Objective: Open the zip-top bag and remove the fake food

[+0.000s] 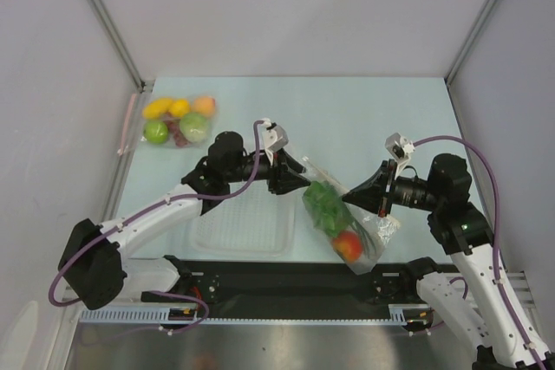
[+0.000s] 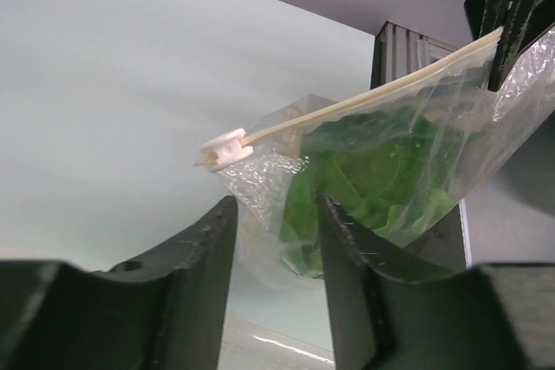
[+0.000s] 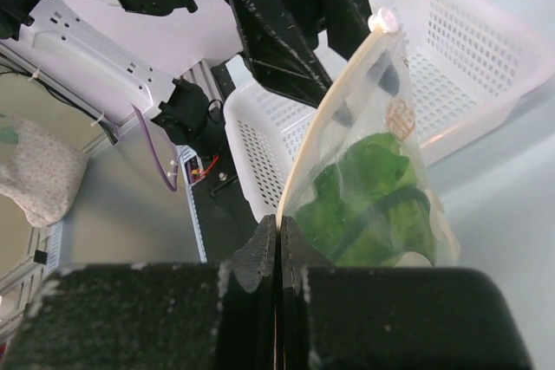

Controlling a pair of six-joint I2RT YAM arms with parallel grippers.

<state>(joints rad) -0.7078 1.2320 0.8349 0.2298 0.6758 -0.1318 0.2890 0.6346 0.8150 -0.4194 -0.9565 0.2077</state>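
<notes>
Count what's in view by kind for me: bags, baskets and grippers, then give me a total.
Bags: 2, the zip-top bag and the fruit pouch
Baskets: 1, the basket
Grippers: 2, the left gripper and the right gripper
Total: 5

The left arm point(image 1: 147, 214) stretches from its base at the lower left up and to the right, elbow bent. The left pincer point(image 1: 286, 178) points rightward, its two fingers point(image 2: 208, 253) spread apart. The right arm point(image 1: 468, 231) folds back toward the centre. The right pincer point(image 1: 350, 199) points leftward, its fingers pressed together on the top edge of the zip-top bag point(image 1: 334, 214).
</notes>
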